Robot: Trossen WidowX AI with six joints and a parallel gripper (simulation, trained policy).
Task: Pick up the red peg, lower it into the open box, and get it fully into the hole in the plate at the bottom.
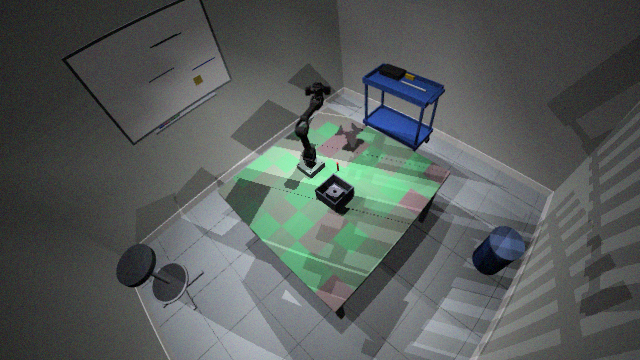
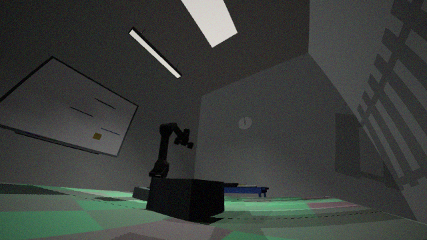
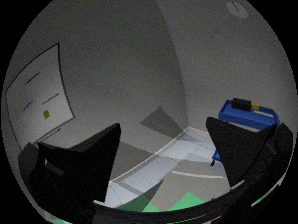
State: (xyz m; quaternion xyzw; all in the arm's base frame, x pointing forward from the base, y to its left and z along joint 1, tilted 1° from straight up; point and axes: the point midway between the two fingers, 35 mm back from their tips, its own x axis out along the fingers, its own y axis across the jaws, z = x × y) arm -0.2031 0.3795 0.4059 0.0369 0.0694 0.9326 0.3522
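Claw point(image 1: 318, 89) point(image 2: 184, 144) point(image 3: 165, 124) fingers stand wide apart with nothing between them, raised high above the tabletop point(image 1: 300, 215) point(image 2: 50, 221) point(image 3: 187, 202), which is patched in green, grey and dull pink. The slim red upright peg point(image 1: 337, 166) is on the tabletop, outside the dark square open-topped box point(image 1: 340, 186) point(image 2: 187, 199) and near it, between the box and the blue two-shelf metal cart point(image 1: 404, 91) point(image 2: 245, 190) point(image 3: 247, 119) as the top view shows them. Inside the box, at its bottom, lies a pale grey plate point(image 1: 329, 192) with a dark round hole at its middle; the peg is not in it. The black jointed arm point(image 1: 303, 129) point(image 2: 163, 150) rises from a light square base point(image 1: 302, 168) point(image 2: 140, 193), near the box. In the wrist view, the two black fingers frame the grey walls, part of the white dark-framed board point(image 1: 150, 70) point(image 2: 67, 107) point(image 3: 42, 90) and the cart; the peg and the box are out of that view.
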